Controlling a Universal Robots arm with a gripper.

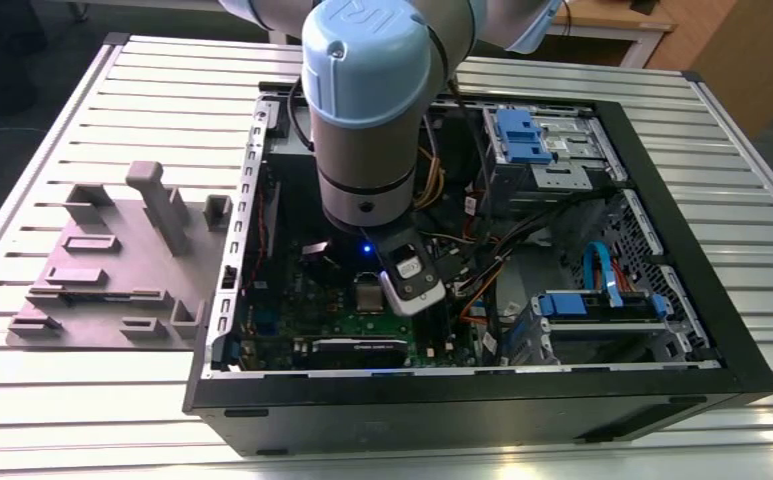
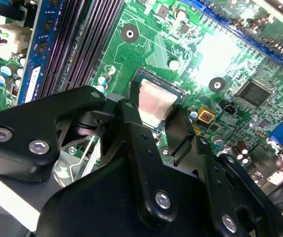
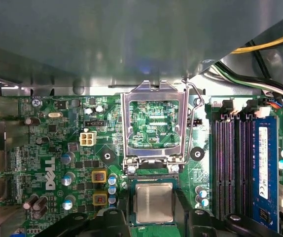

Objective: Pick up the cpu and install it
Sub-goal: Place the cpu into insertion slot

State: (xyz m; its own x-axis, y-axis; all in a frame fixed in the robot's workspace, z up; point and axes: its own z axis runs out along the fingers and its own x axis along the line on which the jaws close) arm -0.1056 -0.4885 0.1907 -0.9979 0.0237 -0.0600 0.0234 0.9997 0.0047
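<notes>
Fingers (image 2: 131, 123) of the black gripper (image 2: 155, 111) stood narrowly parted, flanking the small square silvery-topped cpu (image 3: 154, 202) without touching it. The cpu lay flat in its socket, mid-board on the green motherboard (image 3: 53, 143), with the hinged metal frame (image 3: 154, 123) raised.

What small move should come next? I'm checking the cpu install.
Probably ease straight up a touch: the cpu lies square within the socket frame, load plate swung open and clear, but I cannot tell if it is fully seated.
</notes>
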